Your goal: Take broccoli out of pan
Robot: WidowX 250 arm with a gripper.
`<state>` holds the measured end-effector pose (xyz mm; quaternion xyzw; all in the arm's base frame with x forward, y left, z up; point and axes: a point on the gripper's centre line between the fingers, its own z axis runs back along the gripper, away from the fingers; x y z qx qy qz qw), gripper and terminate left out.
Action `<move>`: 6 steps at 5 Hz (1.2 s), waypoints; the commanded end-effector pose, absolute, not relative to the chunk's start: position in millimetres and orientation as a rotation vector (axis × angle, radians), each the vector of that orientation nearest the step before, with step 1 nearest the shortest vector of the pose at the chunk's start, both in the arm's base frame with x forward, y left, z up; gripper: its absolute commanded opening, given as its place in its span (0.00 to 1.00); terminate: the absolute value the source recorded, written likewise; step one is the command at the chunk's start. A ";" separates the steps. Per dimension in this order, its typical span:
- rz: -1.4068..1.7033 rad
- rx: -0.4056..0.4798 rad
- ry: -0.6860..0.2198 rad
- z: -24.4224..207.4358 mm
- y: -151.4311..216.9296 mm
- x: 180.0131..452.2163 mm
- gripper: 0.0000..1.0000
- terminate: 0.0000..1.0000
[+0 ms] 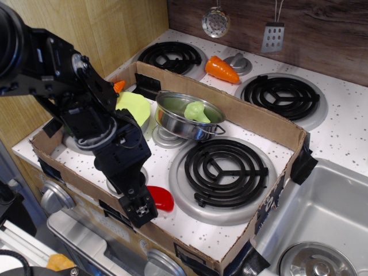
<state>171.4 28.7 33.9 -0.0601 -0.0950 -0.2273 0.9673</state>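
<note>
Observation.image view has my end effector [142,211] low at the left, near the cardboard wall, and I cannot tell whether it is clenched or released. Just beside it lies a red toy [160,198]. Further right, the broccoli [196,111] sits inside the pan [172,122], beside the lime-green plate [135,107].

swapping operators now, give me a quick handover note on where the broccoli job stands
Gripper: low at the front of the stove, beside a red toy, holding nothing visible; whether the jaws are open cannot be told from this view.
Broccoli: lying inside the pan, which sits at the back of the cardboard-walled area, next to the lime-green plate.
Done: nothing yet, no grasp made.
Left: move to the pan, grip the broccoli, lift it out and set it down outside the pan.
</note>
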 end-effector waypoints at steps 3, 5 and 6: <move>-0.276 -0.138 -0.170 59.0 22.6 179.2 1.00 0.00; -0.096 -0.112 -0.165 107.1 19.1 204.8 1.00 0.00; 0.027 -0.081 -0.152 122.1 18.3 225.1 1.00 0.00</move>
